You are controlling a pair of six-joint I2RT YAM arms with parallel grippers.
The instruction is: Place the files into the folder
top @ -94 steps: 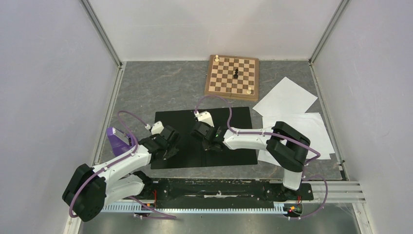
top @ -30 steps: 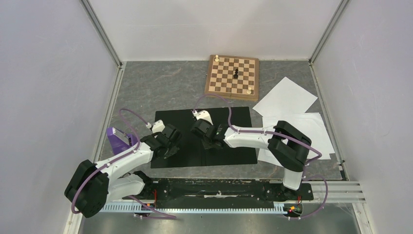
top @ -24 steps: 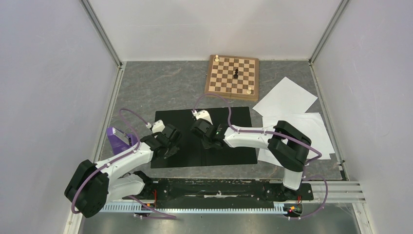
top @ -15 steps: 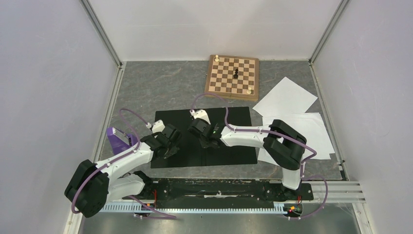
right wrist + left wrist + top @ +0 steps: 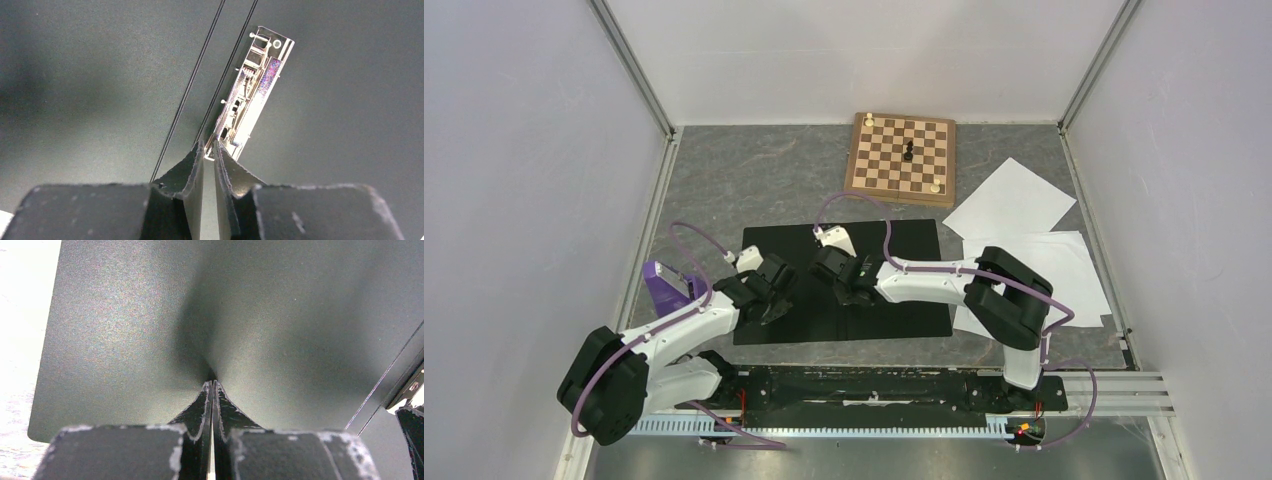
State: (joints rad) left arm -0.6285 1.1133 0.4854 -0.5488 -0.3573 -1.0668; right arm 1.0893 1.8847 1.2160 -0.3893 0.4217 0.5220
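Since earlier, the right gripper [image 5: 209,147] crept toward 10 o'clock, widening slightly. At centre the left gripper [image 5: 212,385], clenched empty, presses the folder [image 5: 914,250], likely pinning it open. Right jaws sit nearly closed at the clip [image 5: 252,85], probably to work it; whether they pinch it I cannot tell. At 3 o'clock the files [image 5: 1014,205] lie partly under the right arm.
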